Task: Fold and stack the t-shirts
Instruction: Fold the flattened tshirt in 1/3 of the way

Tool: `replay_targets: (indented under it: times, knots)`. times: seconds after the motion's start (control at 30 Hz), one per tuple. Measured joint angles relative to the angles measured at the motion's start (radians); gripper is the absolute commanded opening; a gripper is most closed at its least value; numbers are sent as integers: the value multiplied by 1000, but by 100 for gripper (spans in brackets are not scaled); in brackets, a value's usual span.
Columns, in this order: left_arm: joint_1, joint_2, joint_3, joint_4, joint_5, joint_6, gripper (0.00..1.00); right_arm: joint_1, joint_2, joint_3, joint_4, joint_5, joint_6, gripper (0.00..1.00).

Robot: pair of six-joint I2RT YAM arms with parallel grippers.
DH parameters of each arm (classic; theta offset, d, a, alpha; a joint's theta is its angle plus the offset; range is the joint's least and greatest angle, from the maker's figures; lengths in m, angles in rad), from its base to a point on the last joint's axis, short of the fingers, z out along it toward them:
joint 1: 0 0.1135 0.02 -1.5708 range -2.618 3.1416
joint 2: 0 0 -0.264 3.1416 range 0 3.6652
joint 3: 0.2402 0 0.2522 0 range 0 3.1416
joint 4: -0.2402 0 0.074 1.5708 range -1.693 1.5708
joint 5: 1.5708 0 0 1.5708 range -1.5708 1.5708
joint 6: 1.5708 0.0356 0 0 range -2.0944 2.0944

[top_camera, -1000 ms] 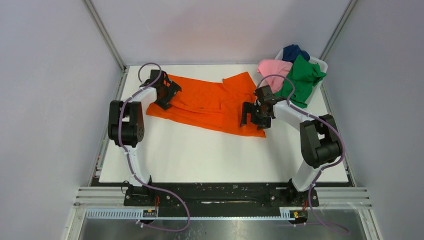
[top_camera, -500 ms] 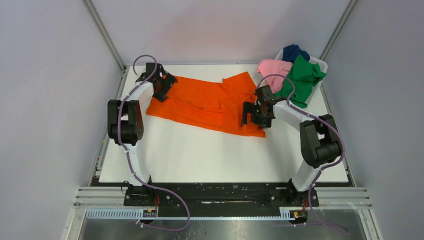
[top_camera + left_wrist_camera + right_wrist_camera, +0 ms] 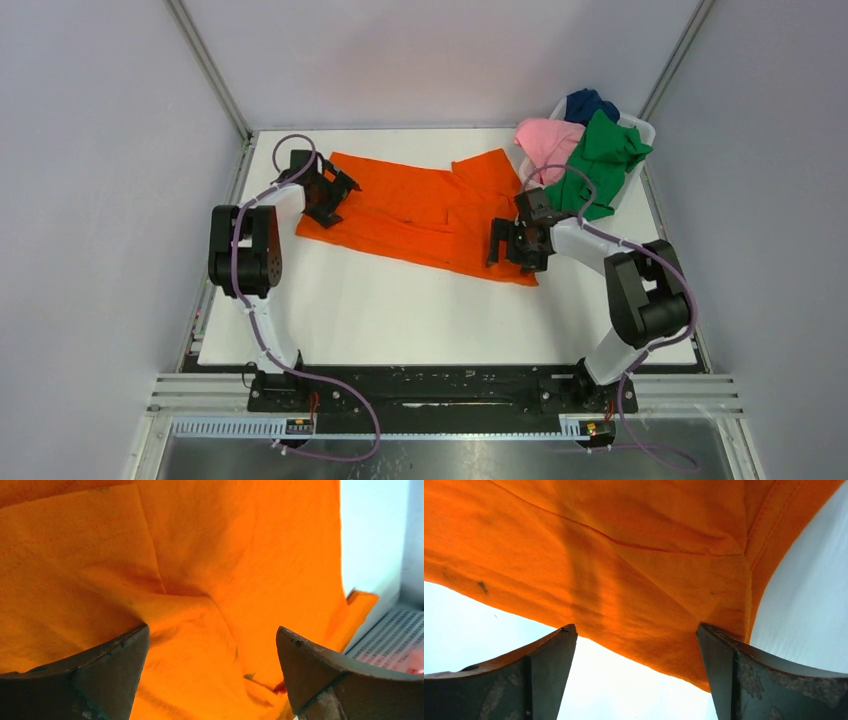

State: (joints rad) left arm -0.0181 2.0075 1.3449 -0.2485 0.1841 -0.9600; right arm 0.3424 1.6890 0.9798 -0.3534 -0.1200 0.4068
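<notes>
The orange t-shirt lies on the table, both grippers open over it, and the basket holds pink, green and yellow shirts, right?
No yellow: the top external view shows a dark blue shirt in the basket with the pink shirt and green shirt. The orange t-shirt, table, left gripper and right gripper are as said.

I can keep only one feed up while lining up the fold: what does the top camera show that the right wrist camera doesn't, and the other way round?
Top camera only: the whole orange shirt spread on the table, the left gripper at its left end, the basket holding the pink shirt, green shirt and dark blue shirt. Right wrist only: a close look at a seam and the shirt's edge passing between the fingers. Both: the orange shirt, white table, and the right gripper, open.
</notes>
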Motion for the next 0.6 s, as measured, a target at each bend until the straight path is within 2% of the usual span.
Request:
replay_targets:
  times: [0.3, 0.6]
  knots:
    - [-27, -296, -373, -24, 29, 28, 99, 0, -238, -237, -33, -33, 28, 99]
    - [-57, -661, -706, -109, 8, 35, 99, 1, -408, -357, -178, -48, 90, 99]
